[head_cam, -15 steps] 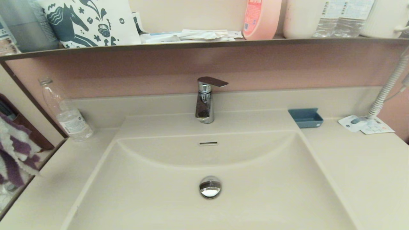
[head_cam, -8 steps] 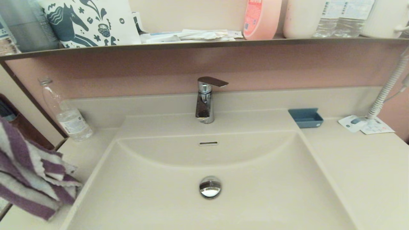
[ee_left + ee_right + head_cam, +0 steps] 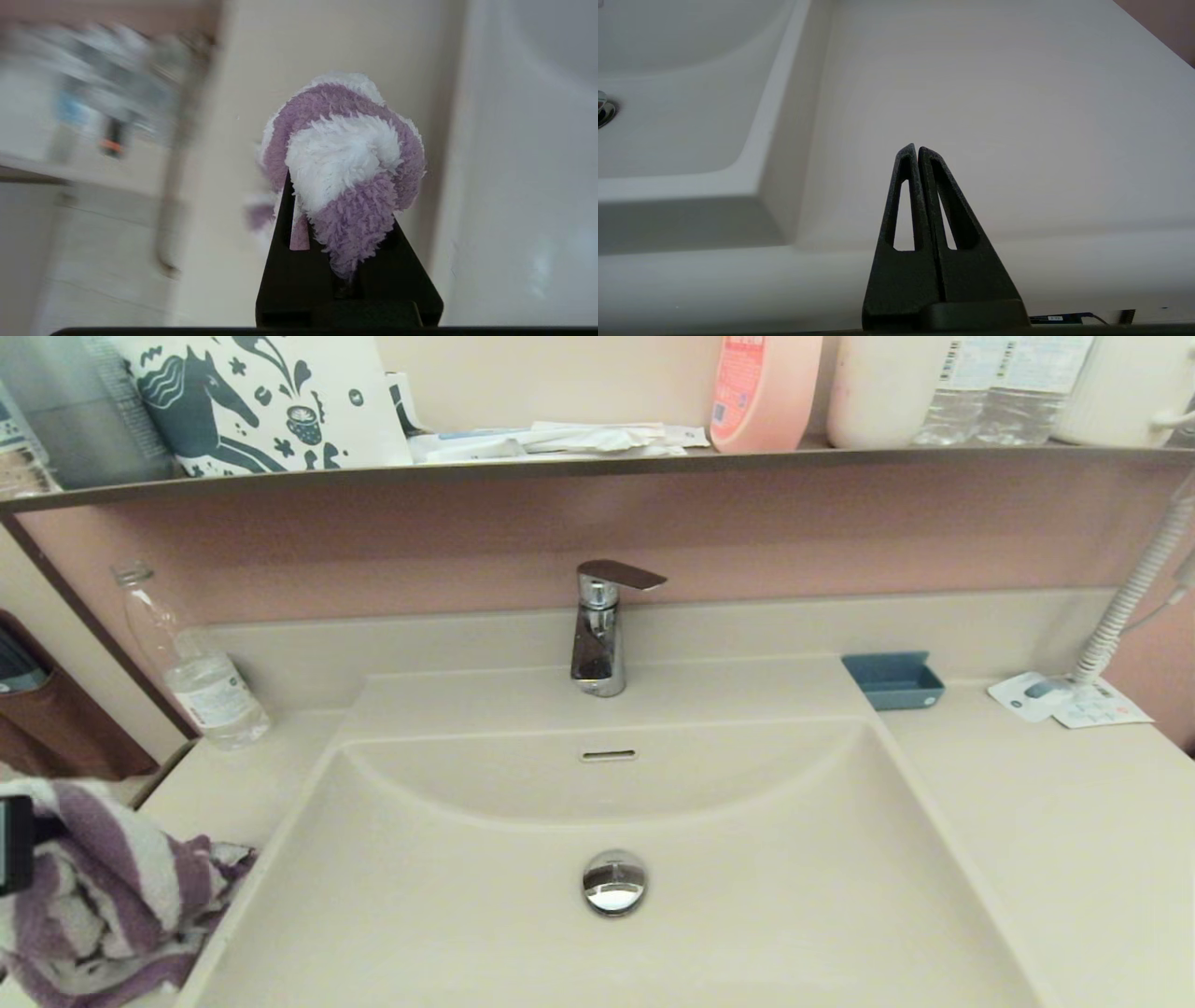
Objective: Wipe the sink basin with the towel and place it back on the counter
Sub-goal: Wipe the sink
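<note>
My left gripper (image 3: 343, 224) pinches the purple-and-white striped terry towel (image 3: 103, 896) at the frame's lower left, beside the cream-beige sink basin (image 3: 766, 821); my right gripper (image 3: 917, 154) sits closed, empty.

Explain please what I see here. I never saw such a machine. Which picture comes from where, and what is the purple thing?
It is a robot with two arms at a bathroom sink. The wide picture comes from a camera on its head, looking down at the sink basin and the counter around it. The other two come from cameras on its wrists. The left gripper is shut on the towel, purple and white striped, at the basin's left edge. The right gripper is shut, holds nothing, and sits parked low at the counter's front edge. A tap, a plastic bottle and a small blue dish also stand there.
</note>
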Tool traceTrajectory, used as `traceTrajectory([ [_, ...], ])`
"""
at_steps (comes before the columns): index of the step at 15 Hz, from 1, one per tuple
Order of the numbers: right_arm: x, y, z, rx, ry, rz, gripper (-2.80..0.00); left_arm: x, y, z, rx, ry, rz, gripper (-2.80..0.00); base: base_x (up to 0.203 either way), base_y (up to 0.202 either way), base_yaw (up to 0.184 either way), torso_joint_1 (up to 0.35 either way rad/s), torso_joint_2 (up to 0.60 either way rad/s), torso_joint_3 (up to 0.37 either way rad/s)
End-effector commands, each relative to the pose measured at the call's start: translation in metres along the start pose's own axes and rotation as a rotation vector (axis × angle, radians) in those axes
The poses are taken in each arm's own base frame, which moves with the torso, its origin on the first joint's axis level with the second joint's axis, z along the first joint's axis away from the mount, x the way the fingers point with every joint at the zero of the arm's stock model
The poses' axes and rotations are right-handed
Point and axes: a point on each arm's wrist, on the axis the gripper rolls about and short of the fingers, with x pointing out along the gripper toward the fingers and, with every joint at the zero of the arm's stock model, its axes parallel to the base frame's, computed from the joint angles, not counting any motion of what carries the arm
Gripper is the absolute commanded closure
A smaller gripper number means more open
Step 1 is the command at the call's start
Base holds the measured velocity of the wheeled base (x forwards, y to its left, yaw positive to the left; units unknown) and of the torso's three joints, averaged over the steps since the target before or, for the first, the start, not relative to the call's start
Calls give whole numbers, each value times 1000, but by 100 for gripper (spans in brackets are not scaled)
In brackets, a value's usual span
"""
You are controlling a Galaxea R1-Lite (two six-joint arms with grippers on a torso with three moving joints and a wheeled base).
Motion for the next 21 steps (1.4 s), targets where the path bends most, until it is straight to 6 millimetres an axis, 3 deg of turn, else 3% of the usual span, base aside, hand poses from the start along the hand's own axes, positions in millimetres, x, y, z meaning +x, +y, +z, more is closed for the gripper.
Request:
traceTrajectory([
  [1,0,0,0,0,1,0,0,33,7,-9,-60,132,-104,0,0,0,0,0,0,0],
  [6,0,0,0,0,1,0,0,95,29,-17,-101,241,-224,0,0,0,0,0,0,0],
  [13,0,0,0,0,1,0,0,189,33,-41,-100,194,-243,0,0,0,0,0,0,0],
  [18,0,0,0,0,1,0,0,200,0,-31,-80,196,-333,0,0,0,0,0,0,0],
  [21,0,0,0,0,1,0,0,210,-6,-16,-93,172,-348,0,0,0,0,0,0,0],
])
